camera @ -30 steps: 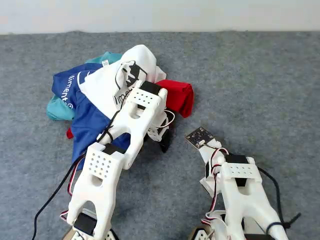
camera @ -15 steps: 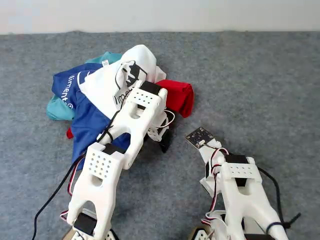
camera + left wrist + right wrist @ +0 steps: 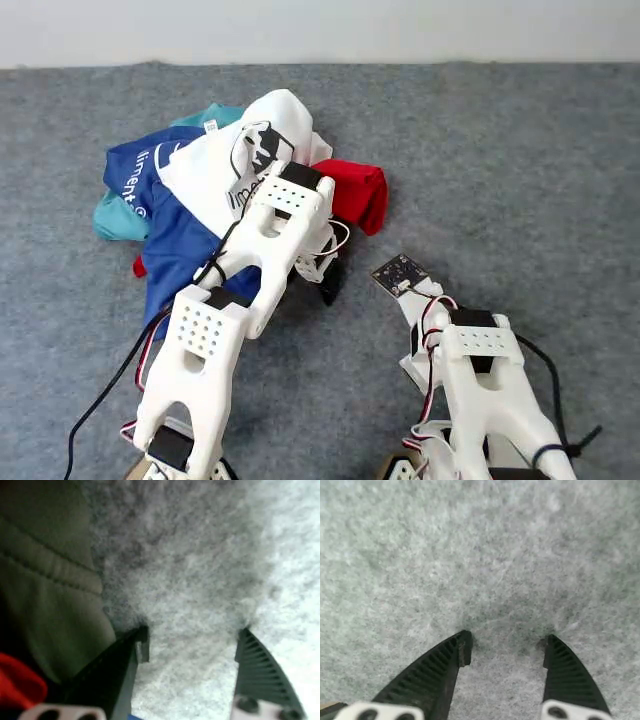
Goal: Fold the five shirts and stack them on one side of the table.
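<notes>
Several shirts lie in a crumpled heap at the back left of the grey felt table: a white printed shirt (image 3: 215,165) on top, a blue shirt (image 3: 170,255) under it, a teal shirt (image 3: 112,216) at the left edge and a red shirt (image 3: 357,192) at the right. The left arm stretches over the heap, its dark fingertip (image 3: 328,284) down by the red shirt's near edge. My left gripper (image 3: 192,640) stands open on bare felt, beside an olive shirt (image 3: 45,590) and a bit of red cloth (image 3: 15,680). My right gripper (image 3: 507,645) is open over bare felt.
The right arm (image 3: 475,360) sits near the front edge, right of the heap. Bare grey felt (image 3: 520,170) covers the back right. A black cable (image 3: 100,400) trails along the left arm's base.
</notes>
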